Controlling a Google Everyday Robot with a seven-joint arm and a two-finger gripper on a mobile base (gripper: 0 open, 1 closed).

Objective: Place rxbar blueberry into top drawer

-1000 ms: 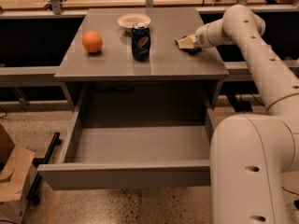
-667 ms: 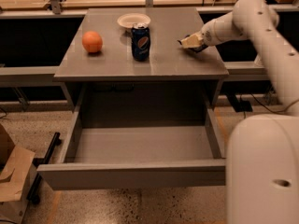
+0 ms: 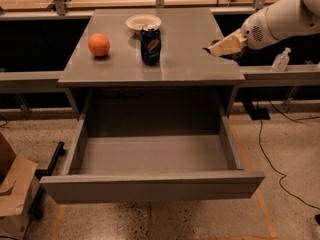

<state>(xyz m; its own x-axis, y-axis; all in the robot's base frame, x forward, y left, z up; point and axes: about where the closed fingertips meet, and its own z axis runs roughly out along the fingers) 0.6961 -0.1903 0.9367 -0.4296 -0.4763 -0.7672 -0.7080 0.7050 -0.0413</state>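
Observation:
My gripper (image 3: 216, 48) is at the table's right edge, raised a little above the grey tabletop (image 3: 190, 59). Its pale fingers are closed together. A small dark piece, the rxbar blueberry (image 3: 209, 47), sticks out at their tips; most of it is hidden by the fingers. The top drawer (image 3: 150, 186) is pulled wide open below the tabletop, and its grey inside (image 3: 150, 154) holds nothing. The gripper is behind and above the drawer's right rear corner.
On the tabletop stand a blue Pepsi can (image 3: 150, 45), an orange (image 3: 99, 44) and a white bowl (image 3: 143, 22). A small clear bottle (image 3: 281, 60) sits on the ledge at right. A cardboard box (image 3: 12, 184) is on the floor at left, and a cable (image 3: 270, 149) at right.
The gripper has lifted off the tabletop's right rear and moved right towards the table's edge, with the dark bar at its tips. The drawer and the other objects have not moved.

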